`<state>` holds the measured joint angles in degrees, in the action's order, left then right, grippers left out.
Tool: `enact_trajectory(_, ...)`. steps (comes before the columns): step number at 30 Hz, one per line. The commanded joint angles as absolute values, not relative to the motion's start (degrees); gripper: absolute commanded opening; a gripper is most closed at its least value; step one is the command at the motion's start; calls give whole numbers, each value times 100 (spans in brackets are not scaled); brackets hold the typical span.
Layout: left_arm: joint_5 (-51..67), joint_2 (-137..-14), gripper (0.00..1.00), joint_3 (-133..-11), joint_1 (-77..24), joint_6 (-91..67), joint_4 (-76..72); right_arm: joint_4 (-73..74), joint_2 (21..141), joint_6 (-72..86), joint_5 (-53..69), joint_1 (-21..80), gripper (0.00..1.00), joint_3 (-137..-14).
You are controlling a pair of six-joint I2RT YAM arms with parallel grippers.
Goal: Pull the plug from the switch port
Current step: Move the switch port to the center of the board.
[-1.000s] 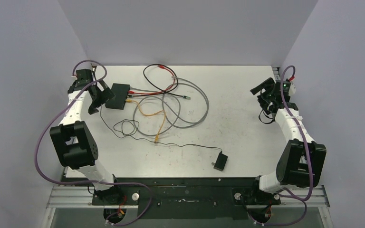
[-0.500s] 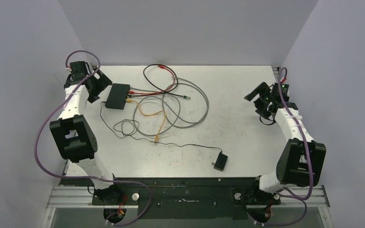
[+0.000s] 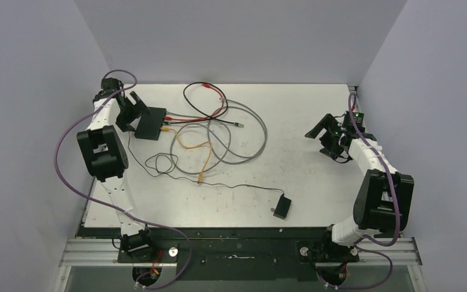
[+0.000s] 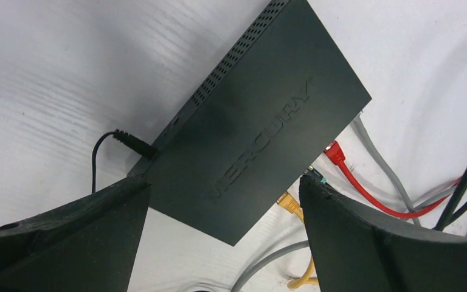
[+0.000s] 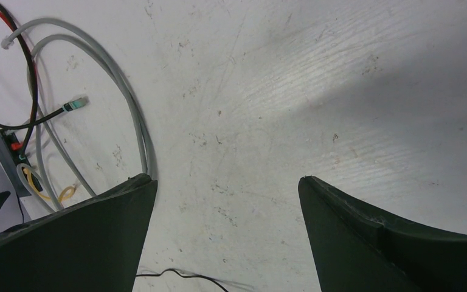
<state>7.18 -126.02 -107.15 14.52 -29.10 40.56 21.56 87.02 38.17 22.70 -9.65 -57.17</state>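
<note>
The switch [image 3: 148, 123], a flat black box, lies at the far left of the table [image 3: 316, 188]. 4 plugs crowd side by side along its socket edge: a grey cable's plug, a red plug [image 4: 334, 152], a dark teal-tipped plug [image 4: 315, 176] and a yellow plug [image 4: 289, 202]. My left gripper [image 4: 224, 182] hangs just above the box with its jaws spread wide, pinching nothing; 1 finger is over the box's near corner, the other by its far left corner. My right gripper [image 5: 226, 182] is spread too, over bare table well apart from the switch. I judge these risks from here. The plugs sit so close that closing could catch 2 at once, or the wrong plug. The box looks light and nothing pins it, so a pull may drag it along instead of freeing the plug. If a plug has a locking tab, a straight pull could strain the socket. The looped cables [image 3: 265, 131] beside it could snag, and the thin power cord [image 4: 131, 139] might tug loose.
</note>
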Motion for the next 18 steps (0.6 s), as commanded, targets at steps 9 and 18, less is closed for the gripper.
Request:
enact_trajectory(9, 753, -14240, 77, -13663, 1366, -2484, 5212, 2062, 8932, 3499, 2604, -665, 90, -5757)
enact_trajectory(18, 1132, -14541, 79, -13629, 1462, -2423, 4893, 2165, 9136, 3399, 2512, -452, 90, -5973)
